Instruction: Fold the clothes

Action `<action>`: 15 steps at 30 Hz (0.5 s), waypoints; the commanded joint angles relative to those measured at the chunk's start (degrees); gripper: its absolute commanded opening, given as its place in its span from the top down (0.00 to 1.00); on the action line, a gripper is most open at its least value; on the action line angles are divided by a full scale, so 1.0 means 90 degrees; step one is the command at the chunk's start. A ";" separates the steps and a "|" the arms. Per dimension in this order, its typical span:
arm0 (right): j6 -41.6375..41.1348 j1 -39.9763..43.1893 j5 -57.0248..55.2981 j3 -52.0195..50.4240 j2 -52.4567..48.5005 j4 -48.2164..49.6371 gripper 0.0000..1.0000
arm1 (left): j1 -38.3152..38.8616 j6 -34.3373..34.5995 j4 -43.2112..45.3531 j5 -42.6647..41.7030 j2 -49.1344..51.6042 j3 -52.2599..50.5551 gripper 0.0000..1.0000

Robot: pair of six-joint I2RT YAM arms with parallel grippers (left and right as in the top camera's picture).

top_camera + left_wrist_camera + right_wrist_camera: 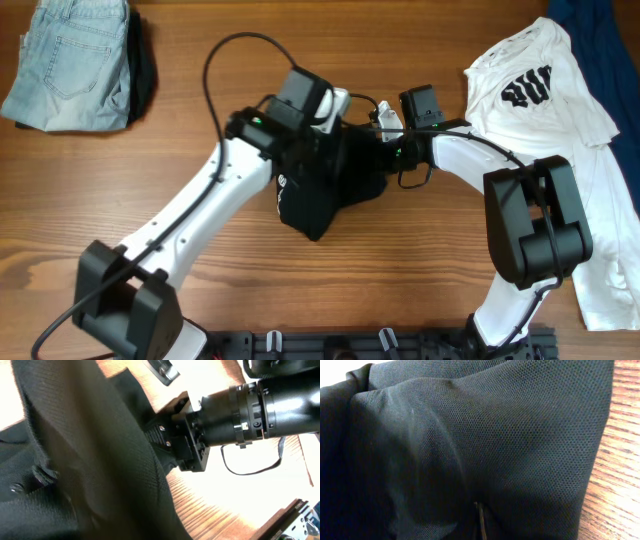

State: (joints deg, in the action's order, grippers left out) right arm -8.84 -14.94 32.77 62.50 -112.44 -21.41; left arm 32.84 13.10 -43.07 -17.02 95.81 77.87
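The black shirt [315,200] hangs bunched at the table's middle, and a small white logo shows on its left side. My left gripper [335,140] and right gripper [378,140] meet close together at its top edge, each shut on the fabric. In the left wrist view the black shirt [90,460] covers my fingers, and the right arm's wrist [240,410] is just beyond it. In the right wrist view the shirt [495,425] fills the frame and is pinched at my right gripper [481,520]. A white tee with black print [560,100] lies at the right.
Folded light-blue jeans [70,60] lie at the back left with a dark garment [145,70] beside them. A navy garment [600,30] lies at the back right, partly under the white tee. Bare wooden table [420,270] lies in front.
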 commanded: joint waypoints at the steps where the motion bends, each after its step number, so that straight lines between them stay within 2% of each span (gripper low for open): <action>1: -0.0187 0.0032 0.0002 -0.0056 -0.0408 0.0129 0.96 | 0.0255 0.0595 0.0078 0.0284 0.0410 0.0100 0.96; 4: -0.0231 0.0425 0.0525 0.0369 -0.0121 0.0180 0.96 | 0.0257 0.0627 0.0083 0.0279 0.0488 0.0100 0.96; 7: -0.0801 0.1054 0.0748 0.1047 0.0648 0.0163 0.96 | 0.0257 0.0627 0.0189 0.0277 0.0488 0.0100 0.96; 9: -0.0923 0.1496 0.0748 0.1268 0.1151 0.0148 0.96 | 0.0270 0.0627 0.0245 0.0187 0.0488 0.0100 0.85; 12: -0.0862 0.1982 0.0801 0.1307 0.1756 0.0092 0.96 | 0.0369 0.0624 0.0600 -0.0036 0.0488 0.0100 0.62; 13: -0.0852 0.2067 0.0874 0.1307 0.1860 0.0063 0.96 | 0.0408 0.0627 0.0818 -0.0155 0.0488 0.0100 0.46; 14: -0.0843 0.2135 0.0976 0.1307 0.1945 -0.0005 0.96 | 0.0415 0.0651 0.1078 -0.0347 0.0476 0.0114 0.19; 15: -0.0777 0.2152 0.1071 0.1307 0.1960 -0.0078 0.96 | 0.0381 0.0656 0.1095 -0.0420 0.0454 0.0231 0.00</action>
State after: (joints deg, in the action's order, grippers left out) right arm -16.19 3.97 38.94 74.00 -95.66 -20.71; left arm 35.92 18.68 -35.44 -16.73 99.88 77.89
